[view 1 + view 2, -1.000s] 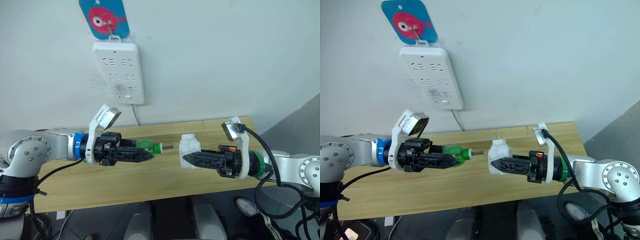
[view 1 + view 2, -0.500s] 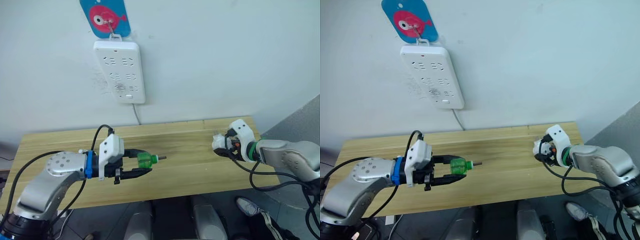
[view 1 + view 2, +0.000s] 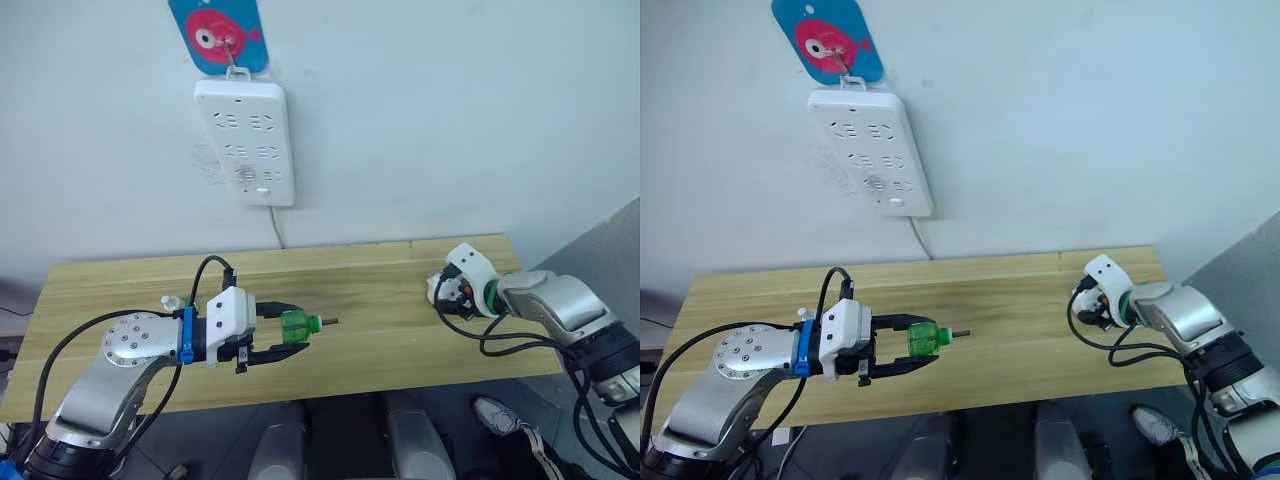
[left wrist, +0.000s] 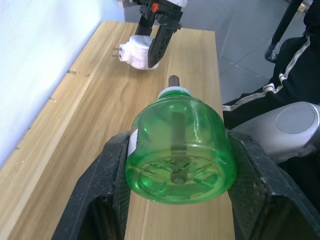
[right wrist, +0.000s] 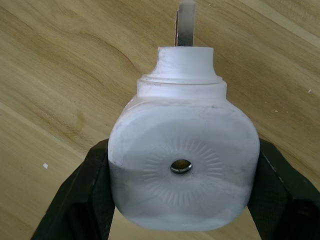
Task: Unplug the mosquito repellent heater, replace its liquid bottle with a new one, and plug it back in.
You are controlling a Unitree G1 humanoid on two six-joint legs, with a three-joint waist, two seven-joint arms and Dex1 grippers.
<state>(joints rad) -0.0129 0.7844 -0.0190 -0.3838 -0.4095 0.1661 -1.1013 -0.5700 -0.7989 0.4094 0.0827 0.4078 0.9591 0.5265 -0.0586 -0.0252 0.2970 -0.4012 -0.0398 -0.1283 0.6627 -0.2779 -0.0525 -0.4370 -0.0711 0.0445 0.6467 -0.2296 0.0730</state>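
- Lower left of the frame: the left gripper (image 3: 283, 333) is clamped on a green liquid bottle (image 3: 296, 327), one black finger (image 4: 102, 187) against each side, the wick end pointing toward the middle of the wooden table (image 3: 380, 290).
- Compared with half a second ago, the bottle sits about where it was, and the right arm has drawn in a little.
- The bottle's green shell is see-through, with a dark wick down its centre.
- Upper left: a white power strip (image 3: 246, 140) hangs on the wall.
- Right of centre: the right gripper (image 3: 441, 296) holds the mosquito repellent heater (image 5: 183, 171) low over the table's right end, fingers pressed to both flanks, plug pin outward.
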